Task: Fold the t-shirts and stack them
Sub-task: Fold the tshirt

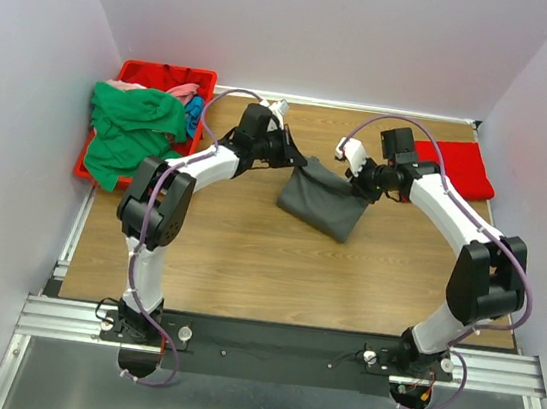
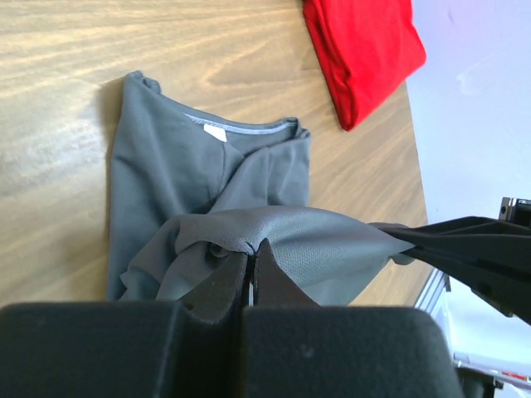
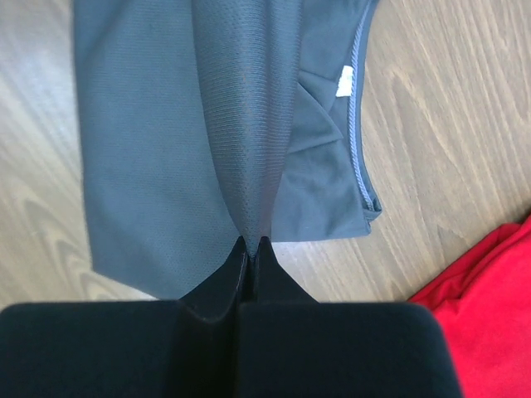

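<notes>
Just left of the folded red t-shirt (image 1: 457,168), the dark grey t-shirt (image 1: 322,206) lies part-lifted on the bench (image 1: 237,250), left pincer (image 2: 251,251) and right pincer (image 3: 250,243) each clamped on its raised edge, probably the hem. Light, limp cloth; corners should give the surest hold.

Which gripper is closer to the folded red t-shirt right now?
Right. The right gripper, shut on the grey t-shirt, sits just left of the red t-shirt; the left gripper grips the same shirt farther left.
</notes>
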Available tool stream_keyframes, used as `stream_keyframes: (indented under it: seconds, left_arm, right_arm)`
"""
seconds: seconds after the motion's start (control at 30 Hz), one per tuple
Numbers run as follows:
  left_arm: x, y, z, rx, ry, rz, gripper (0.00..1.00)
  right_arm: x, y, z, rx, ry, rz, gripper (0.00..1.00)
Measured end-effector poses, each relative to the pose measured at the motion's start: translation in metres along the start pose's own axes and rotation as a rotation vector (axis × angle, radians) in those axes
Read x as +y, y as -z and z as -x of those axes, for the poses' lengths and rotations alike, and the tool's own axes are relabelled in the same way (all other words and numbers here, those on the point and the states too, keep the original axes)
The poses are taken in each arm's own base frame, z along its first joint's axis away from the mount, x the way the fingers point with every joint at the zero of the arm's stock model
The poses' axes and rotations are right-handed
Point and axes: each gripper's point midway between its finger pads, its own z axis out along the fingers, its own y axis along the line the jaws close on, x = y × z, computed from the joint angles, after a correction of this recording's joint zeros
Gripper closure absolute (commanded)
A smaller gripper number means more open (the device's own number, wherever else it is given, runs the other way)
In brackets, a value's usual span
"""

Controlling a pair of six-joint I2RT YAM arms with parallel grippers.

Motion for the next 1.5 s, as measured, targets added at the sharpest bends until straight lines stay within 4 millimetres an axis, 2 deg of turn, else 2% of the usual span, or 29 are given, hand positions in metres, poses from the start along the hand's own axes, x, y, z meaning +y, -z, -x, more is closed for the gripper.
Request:
stream_keyframes:
  seconds: [0.13, 0.33, 0.63, 0.87, 0.93, 1.0, 1.03, 1.07, 1.1, 1.17, 1.27, 1.33, 1.4, 1.43, 1.47, 1.5]
  left_arm:
    - [0.012, -0.013, 0.001, 0.011, 0.012, 0.014, 1.0]
    - [0.025, -0.033, 0.001, 0.034, 0.026, 0.032, 1.0]
    - [0.027, -0.043, 0.016, 0.018, 0.024, 0.03, 1.0]
    - [0.037, -0.051, 0.015, 0.033, 0.039, 0.049, 1.0]
    - [0.04, -0.054, 0.016, 0.036, 0.04, 0.052, 1.0]
    - [0.043, -0.057, 0.016, 0.04, 0.044, 0.057, 0.77]
    - [0.045, -0.058, 0.015, 0.041, 0.049, 0.058, 0.67]
    - [0.046, -0.058, 0.016, 0.043, 0.04, 0.06, 0.44]
    - [0.047, -0.058, 0.017, 0.042, 0.042, 0.06, 0.34]
    - [0.049, -0.056, 0.024, 0.029, 0.041, 0.062, 0.29]
    - [0.054, -0.046, 0.048, -0.024, 0.017, 0.079, 0.29]
    - [0.052, -0.031, 0.068, -0.075, -0.013, 0.101, 0.29]
    - [0.041, -0.01, 0.091, -0.14, -0.066, 0.122, 0.3]
    - [0.033, 0.002, 0.1, -0.168, -0.088, 0.125, 0.31]
    - [0.015, 0.024, 0.111, -0.208, -0.136, 0.113, 0.34]
    - [0.004, 0.036, 0.116, -0.231, -0.166, 0.101, 0.37]
  right_arm:
    - [-0.009, -0.01, -0.009, 0.025, -0.038, -0.012, 1.0]
    - [-0.023, -0.015, -0.015, 0.034, -0.076, -0.048, 1.0]
    - [-0.039, -0.034, -0.021, 0.053, -0.106, -0.069, 1.0]
    - [-0.046, -0.046, -0.029, 0.078, -0.124, -0.083, 1.0]
    - [-0.049, -0.049, -0.03, 0.081, -0.131, -0.087, 0.87]
    - [-0.052, -0.051, -0.031, 0.083, -0.143, -0.095, 0.69]
    - [-0.054, -0.052, -0.032, 0.084, -0.146, -0.102, 0.48]
    - [-0.056, -0.053, -0.034, 0.091, -0.171, -0.117, 0.42]
    - [-0.06, -0.053, -0.035, 0.094, -0.161, -0.126, 0.42]
    - [-0.07, -0.053, -0.039, 0.106, -0.206, -0.174, 0.32]
    - [-0.093, -0.046, -0.046, 0.116, -0.272, -0.288, 0.31]
    - [-0.107, -0.04, -0.049, 0.11, -0.322, -0.357, 0.33]
    - [-0.119, -0.03, -0.051, 0.089, -0.378, -0.408, 0.37]
    - [-0.122, -0.026, -0.05, 0.075, -0.401, -0.421, 0.41]
    - [-0.124, -0.021, -0.048, 0.049, -0.421, -0.425, 0.44]
    - [-0.124, -0.013, -0.044, 0.015, -0.438, -0.426, 0.5]
